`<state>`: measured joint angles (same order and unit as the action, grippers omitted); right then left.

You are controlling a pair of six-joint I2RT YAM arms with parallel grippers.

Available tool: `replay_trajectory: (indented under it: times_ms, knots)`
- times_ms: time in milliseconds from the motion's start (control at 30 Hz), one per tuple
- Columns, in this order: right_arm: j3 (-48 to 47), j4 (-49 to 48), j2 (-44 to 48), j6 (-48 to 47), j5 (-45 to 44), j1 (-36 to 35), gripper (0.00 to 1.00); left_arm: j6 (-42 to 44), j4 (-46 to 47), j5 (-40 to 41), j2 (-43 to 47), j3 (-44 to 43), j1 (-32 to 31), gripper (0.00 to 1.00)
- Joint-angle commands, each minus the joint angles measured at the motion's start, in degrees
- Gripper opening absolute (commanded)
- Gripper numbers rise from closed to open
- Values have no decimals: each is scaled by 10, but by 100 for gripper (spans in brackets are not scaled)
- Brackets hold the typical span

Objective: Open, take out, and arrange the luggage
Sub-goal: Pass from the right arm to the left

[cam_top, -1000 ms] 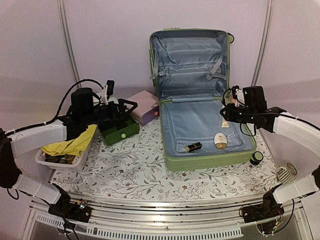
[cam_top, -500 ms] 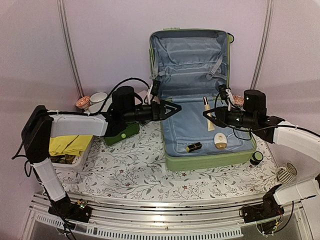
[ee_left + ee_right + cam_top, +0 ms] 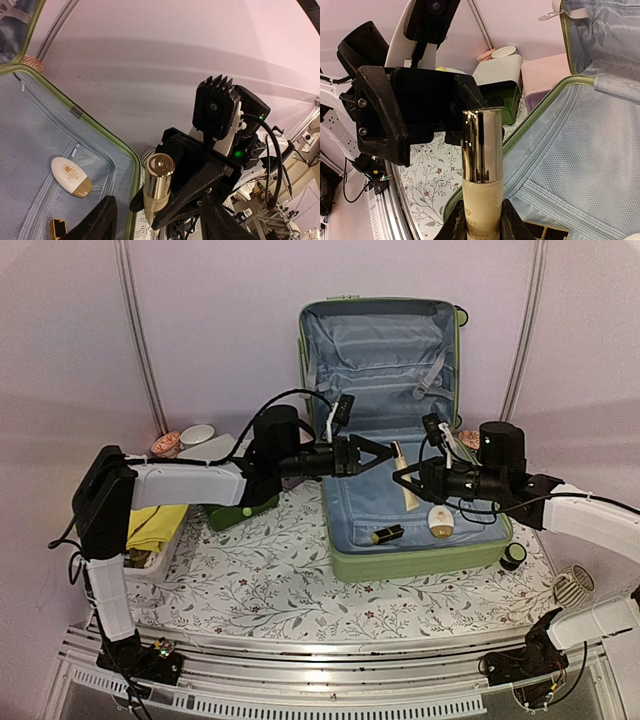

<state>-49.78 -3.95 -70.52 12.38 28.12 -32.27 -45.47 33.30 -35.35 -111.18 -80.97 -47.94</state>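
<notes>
**Luggage** (image 3: 420, 562): light-green hard-shell suitcase, centre-right on the floral table (image 3: 270, 590).
- State: open. The lid stands upright against the back wall and the base lies flat, with grey-blue lining showing.
- Loose in the base, near the front wall: a white oval bottle (image 3: 440, 522) with a gold end, and a black-and-gold tube (image 3: 387, 534) to its left.

**Cream bottle** (image 3: 481, 200) with gold cap (image 3: 481, 145): carried in the air over the base.

**Right gripper** (image 3: 482, 227): clamped on the bottle's cream body. The capped end sticks out past the fingers.

**Left gripper** (image 3: 383, 455): jaws apart and grasping nothing. It reaches in over the luggage's left wall, with its tips close by the cap. Whether they touch the cap cannot be told.

**Governing relation:**
- The bottle's long axis runs roughly from the right gripper toward the left one, cap leading.
- The left wrist view meets the cap almost end-on.
- The left gripper is the nearer free one.

**Judgement:** this looks like a hand-over. The left jaws would need to straddle the capped end and close across the axis before the right lets go.
</notes>
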Motion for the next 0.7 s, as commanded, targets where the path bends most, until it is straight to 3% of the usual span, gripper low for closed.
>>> replay_trajectory:
  times_ms: [0, 267, 367, 467, 533, 667]
  knots:
    - [-4, -22, -12, -9, 14, -11, 22, 1, -8, -3, -9, -21, -8, 56]
    - [-9, -22, -26, -9, 13, -30, 22, 8, -14, 0, -32, -25, -11, 43]
    - [-4, -25, -27, -8, 9, -34, 22, 10, -17, 3, -32, -23, -11, 31]
    - [0, -31, -26, -3, 7, -39, 24, 9, -19, 5, -34, -24, -12, 9]
    - [4, -33, -25, -1, 3, -40, 34, 10, -21, 6, -35, -23, -11, 0]
    - [7, -32, -16, -5, -13, -42, 65, 19, -31, 17, -24, -10, -10, 0]
